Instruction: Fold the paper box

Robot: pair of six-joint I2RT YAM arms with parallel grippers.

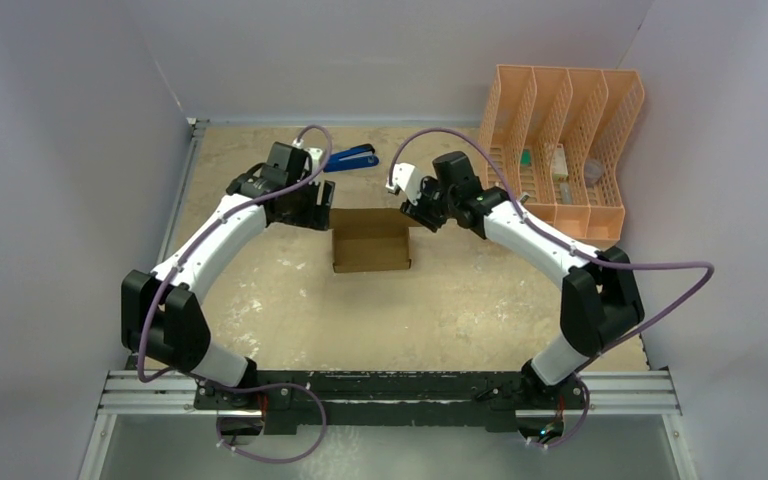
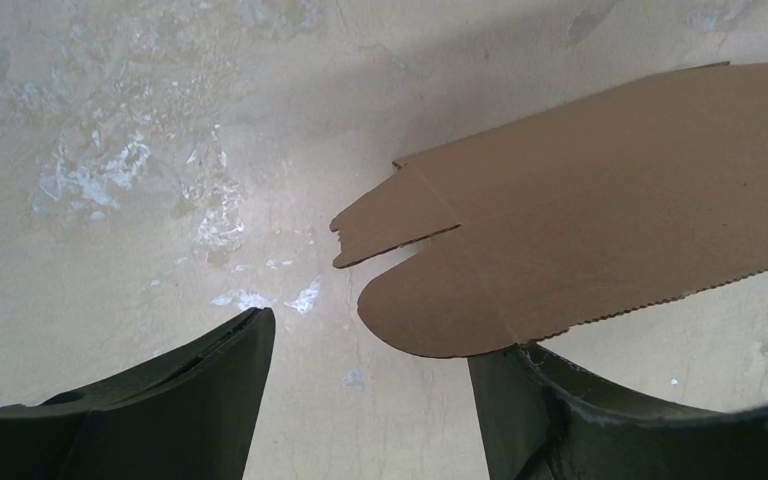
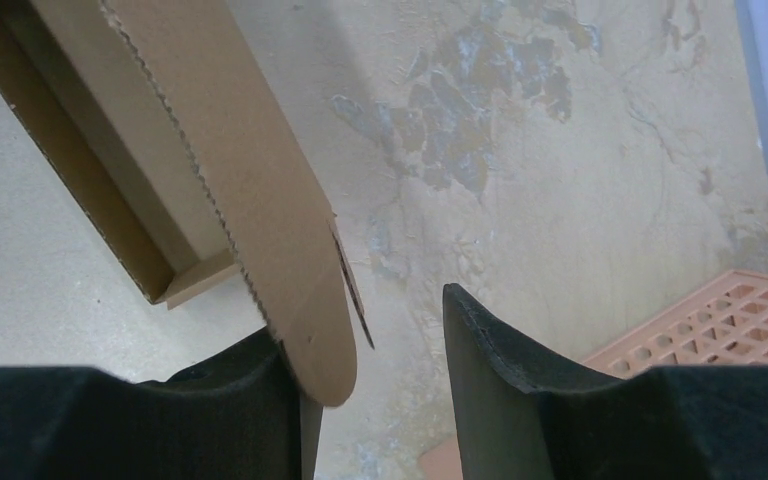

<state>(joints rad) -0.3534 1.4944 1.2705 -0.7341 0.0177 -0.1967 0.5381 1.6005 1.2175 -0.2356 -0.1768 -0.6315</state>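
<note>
Nearest in the overhead view runs the metal rail (image 1: 390, 395) along the near edge of the table (image 1: 260, 310). Mid-table sits the paper box (image 1: 371, 243), a shallow open tray of plain brown card, hollow, with its far flap raised. At its far left corner is the left gripper (image 1: 318, 208), and at its far right corner the right gripper (image 1: 417, 207). Bare tabletop lies near of the box and on both sides. A blue object (image 1: 352, 158) lies beyond the left gripper. Far right stands the peach mesh organizer (image 1: 560, 150). Three of its slots each hold one small item, too small to name.

Left wrist view: the black fingers (image 2: 190, 400) are spread wide with nothing between them. The box's rounded flap (image 2: 430, 310) overlaps one fingertip; contact cannot be told.

Right wrist view: the fingers (image 3: 520, 390) stand part-spread. A rounded flap lies against one, with a clear gap to the other, so it is unpinched. The tray's inside shows far left, an organizer corner (image 3: 720, 320) right.
</note>
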